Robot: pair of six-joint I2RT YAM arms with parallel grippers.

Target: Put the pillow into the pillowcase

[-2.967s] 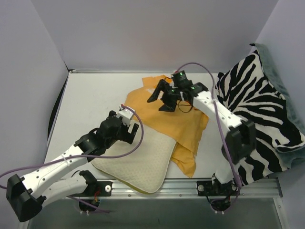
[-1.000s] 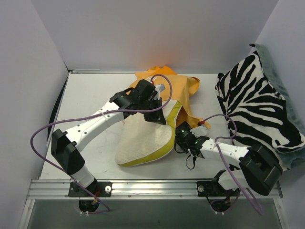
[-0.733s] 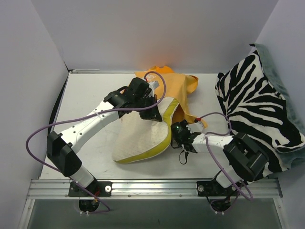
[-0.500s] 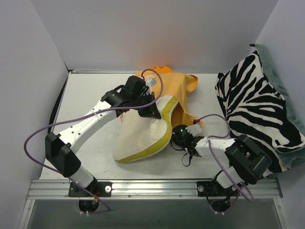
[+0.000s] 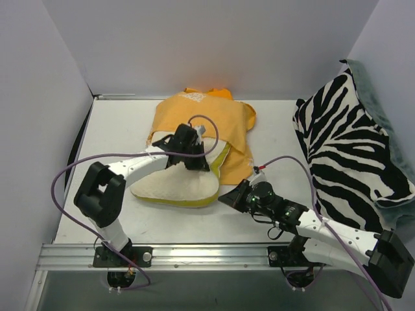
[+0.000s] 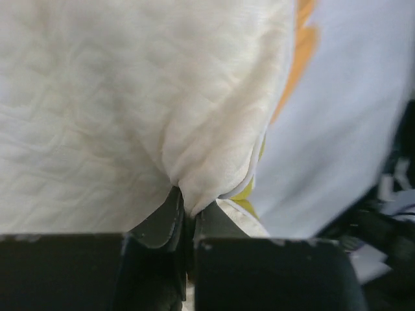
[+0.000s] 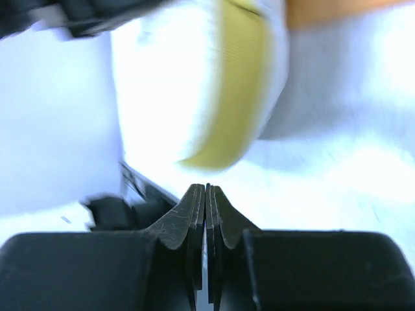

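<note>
— Room to move?
— Bare table [image 5: 120, 126] to the left. Back wall close behind the pillowcase [image 5: 201, 116]. Crowded at the right edge by a zebra cushion [image 5: 343, 149].
— Pillow [image 5: 172, 186] where, looking how?
— Mid-table, far corner touching the pillowcase. Cream, bumpy, trimmed yellow-green.
— Tools?
— Clenched on a pinch of pillow fabric at the left gripper [image 6: 185, 206]. Pressed together on nothing at the right gripper [image 7: 206, 194], near the trim.

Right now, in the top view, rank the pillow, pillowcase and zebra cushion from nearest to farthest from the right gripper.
1. pillow, just left of the right gripper.
2. pillowcase, farther back on the table.
3. zebra cushion, far right.
</note>
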